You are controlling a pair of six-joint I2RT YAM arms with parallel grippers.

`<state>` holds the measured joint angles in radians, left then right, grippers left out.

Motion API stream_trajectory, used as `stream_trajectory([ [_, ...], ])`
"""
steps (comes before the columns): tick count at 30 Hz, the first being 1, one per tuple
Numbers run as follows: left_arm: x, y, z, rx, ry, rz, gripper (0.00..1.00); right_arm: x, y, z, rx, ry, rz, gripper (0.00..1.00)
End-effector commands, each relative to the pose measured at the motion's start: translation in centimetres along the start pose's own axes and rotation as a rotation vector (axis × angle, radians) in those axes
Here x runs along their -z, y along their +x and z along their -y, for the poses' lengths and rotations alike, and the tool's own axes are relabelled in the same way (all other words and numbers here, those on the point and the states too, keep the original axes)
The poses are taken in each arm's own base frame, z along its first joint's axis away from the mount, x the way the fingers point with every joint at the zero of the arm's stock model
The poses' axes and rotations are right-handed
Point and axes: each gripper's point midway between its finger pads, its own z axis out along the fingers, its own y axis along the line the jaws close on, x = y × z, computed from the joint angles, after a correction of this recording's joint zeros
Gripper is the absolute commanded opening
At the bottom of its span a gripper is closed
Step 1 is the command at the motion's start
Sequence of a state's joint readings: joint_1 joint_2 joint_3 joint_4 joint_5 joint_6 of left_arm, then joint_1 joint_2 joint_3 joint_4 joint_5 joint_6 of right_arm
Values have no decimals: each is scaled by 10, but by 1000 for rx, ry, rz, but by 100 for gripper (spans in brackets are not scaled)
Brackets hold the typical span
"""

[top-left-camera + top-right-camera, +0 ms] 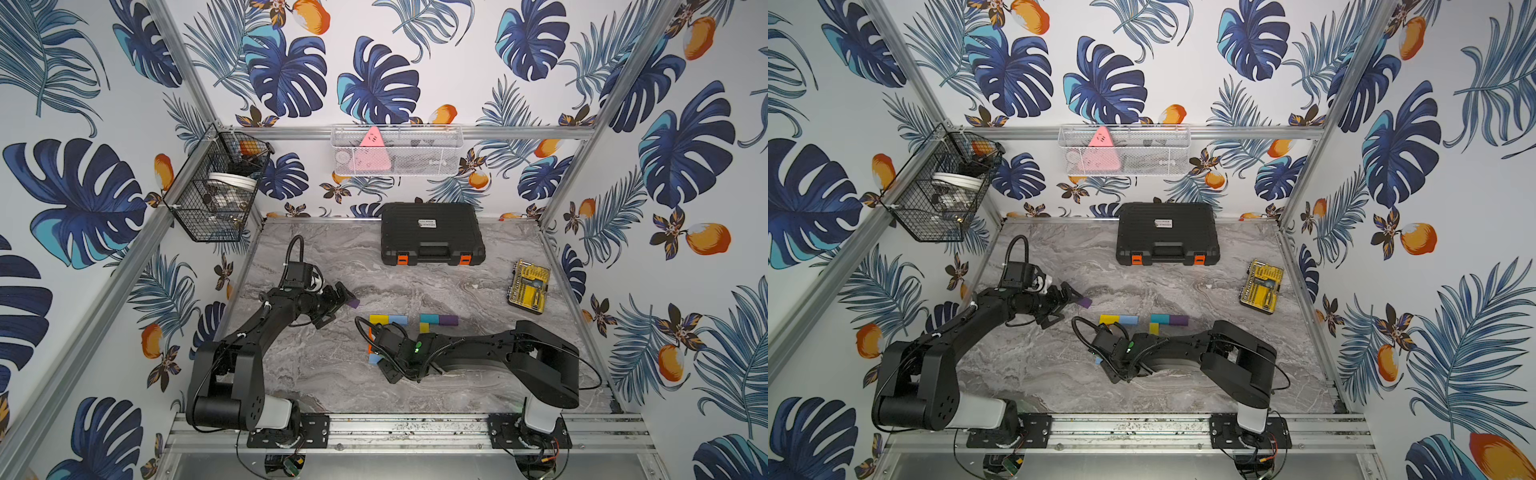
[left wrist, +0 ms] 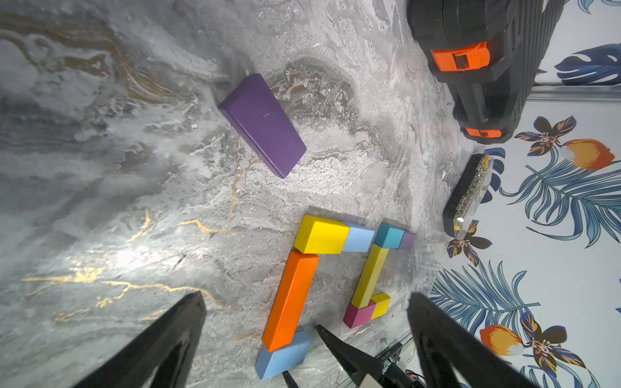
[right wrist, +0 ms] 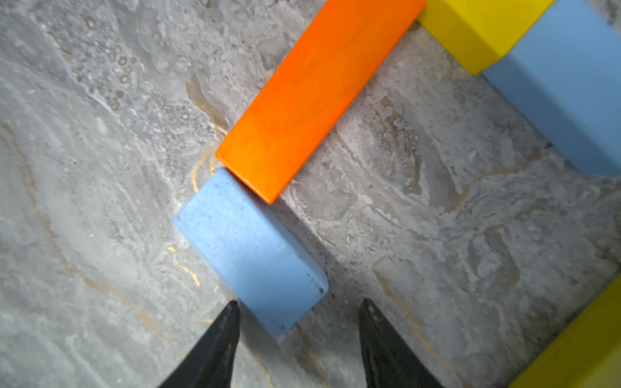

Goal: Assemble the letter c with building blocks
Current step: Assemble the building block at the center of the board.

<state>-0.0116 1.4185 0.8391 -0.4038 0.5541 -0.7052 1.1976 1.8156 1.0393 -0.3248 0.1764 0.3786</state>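
Building blocks (image 1: 379, 319) just below centre of frame in both top views. Light blue block (image 3: 248, 248) touches end of orange block (image 3: 312, 90), which meets yellow block (image 3: 477, 30). I see right gripper (image 3: 299, 304) fingers apart, straddling light blue block's corner, not clamped. Left gripper (image 1: 338, 306) spread wide, empty, beside lone purple block (image 1: 353, 304), left of centre, apart from rest.

A closed black tool case (image 1: 432, 232) lies at twelve o'clock on the grey marbled table (image 1: 332, 382), and a yellow-and-black drill-bit case (image 1: 528, 286) at two o'clock. On the walls, a white mesh basket (image 1: 415, 162) holding a pink triangle (image 1: 371, 151) hangs at twelve, and a black wire basket (image 1: 208, 216) at ten.
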Motion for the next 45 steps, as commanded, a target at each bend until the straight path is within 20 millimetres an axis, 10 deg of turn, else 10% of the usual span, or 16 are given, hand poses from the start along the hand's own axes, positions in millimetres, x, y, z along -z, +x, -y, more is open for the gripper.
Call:
stream_trajectory([
  [1,2,-2,4,-6,12,5,99,-1,15,-5,-3,-29,-71,50],
  [32,0,-1,3,-3,14,1,99,-6,4,-10,15,-28,-67,37],
  [38,0,-1,3,-1,18,1,99,-4,3,-9,2,-22,-58,65],
  [45,0,-1,3,1,18,2,99,-4,0,-7,1,-3,-53,73],
])
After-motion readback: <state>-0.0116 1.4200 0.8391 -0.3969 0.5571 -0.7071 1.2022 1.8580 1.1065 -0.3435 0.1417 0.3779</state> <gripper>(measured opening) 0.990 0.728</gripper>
